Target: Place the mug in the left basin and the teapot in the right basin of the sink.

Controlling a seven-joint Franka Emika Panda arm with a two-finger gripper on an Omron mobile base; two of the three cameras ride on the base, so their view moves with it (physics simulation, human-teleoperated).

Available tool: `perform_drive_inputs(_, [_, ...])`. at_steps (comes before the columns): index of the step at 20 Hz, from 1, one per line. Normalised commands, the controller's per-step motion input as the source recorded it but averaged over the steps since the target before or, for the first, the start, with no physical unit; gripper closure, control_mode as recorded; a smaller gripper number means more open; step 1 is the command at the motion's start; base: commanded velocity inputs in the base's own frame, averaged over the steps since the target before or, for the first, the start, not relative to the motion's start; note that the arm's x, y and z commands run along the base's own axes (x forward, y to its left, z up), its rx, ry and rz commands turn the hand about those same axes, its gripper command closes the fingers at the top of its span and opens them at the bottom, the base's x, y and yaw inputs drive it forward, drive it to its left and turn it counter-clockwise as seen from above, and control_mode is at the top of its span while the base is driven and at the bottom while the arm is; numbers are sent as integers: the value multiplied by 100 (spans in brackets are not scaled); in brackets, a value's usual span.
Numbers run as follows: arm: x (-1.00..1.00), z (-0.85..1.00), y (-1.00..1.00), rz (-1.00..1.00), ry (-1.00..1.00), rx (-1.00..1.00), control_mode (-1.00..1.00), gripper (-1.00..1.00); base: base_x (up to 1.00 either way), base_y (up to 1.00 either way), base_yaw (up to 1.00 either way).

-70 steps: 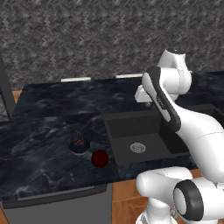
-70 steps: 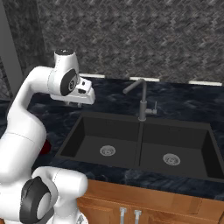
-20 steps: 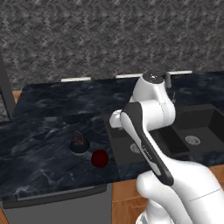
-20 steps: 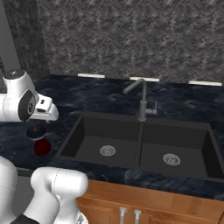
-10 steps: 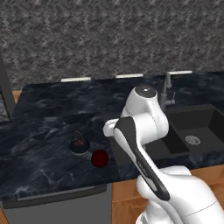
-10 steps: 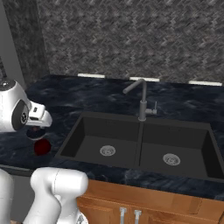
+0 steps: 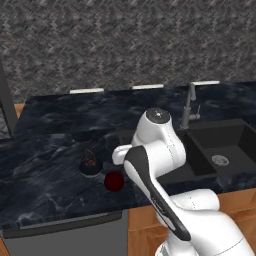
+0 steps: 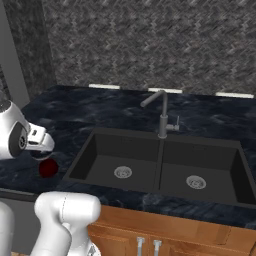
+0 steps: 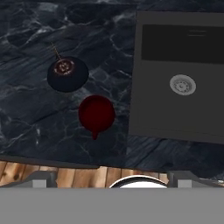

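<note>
Matte black two-bowl sink [image 8: 90,145], slim grey tap [image 8: 161,116] at its divider: the left basin [image 8: 107,162] and the right basin [image 8: 210,172] each hold a round silver drain and nothing else. Glossy dark red mug [image 9: 96,113]: on the dark marble counter [image 9: 30,113], left of the sink. Squat black teapot [image 9: 66,74]: on the counter just beside the mug. Gripper [image 9: 111,177]: spread wide, holding nothing, above the counter near the mug.
</note>
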Motion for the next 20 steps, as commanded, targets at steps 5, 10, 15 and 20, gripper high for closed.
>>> perform_drive_inputs(5, [-1, -22, 15, -3, 0, 0, -100, -100, 0, 0, 0])
perform_drive_inputs(10, [0, -26, 19, -5, 0, 0, -100, -100, 0, 0, 0])
perform_drive_inputs(15, [0, -25, 12, -5, 0, 0, -100, -100, 0, 0, 0])
perform_drive_inputs(20, [5, -29, 12, -2, 2, 0, -100, -100, 0, 0, 0])
